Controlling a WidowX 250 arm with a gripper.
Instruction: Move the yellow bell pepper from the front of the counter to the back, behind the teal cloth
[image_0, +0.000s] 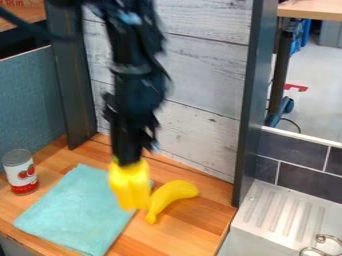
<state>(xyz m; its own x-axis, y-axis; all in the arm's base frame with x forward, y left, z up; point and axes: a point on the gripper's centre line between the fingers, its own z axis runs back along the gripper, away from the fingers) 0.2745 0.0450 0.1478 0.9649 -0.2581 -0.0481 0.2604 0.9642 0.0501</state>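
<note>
The black gripper (128, 172) hangs down left of centre, over the right side of a light teal cloth. At its lower end is a blurred, bright yellow, blocky shape (129, 185); I cannot tell whether it is part of the gripper or a separate thing. Just right of this shape, a yellow banana (172, 196) lies curved on the wooden counter, close to the cloth's right edge. The cloth (73, 212) is spread flat. A can (21, 172) with a red and white label stands upright at the left, beyond the cloth's left edge.
The wooden counter (180, 235) is backed by whitewashed boards (200, 110) between dark posts. A blue-grey panel (30, 97) rises at the left. At the lower right are a ridged white drainboard (284, 212) and curled metal (324, 240), below dark tiles (310, 182).
</note>
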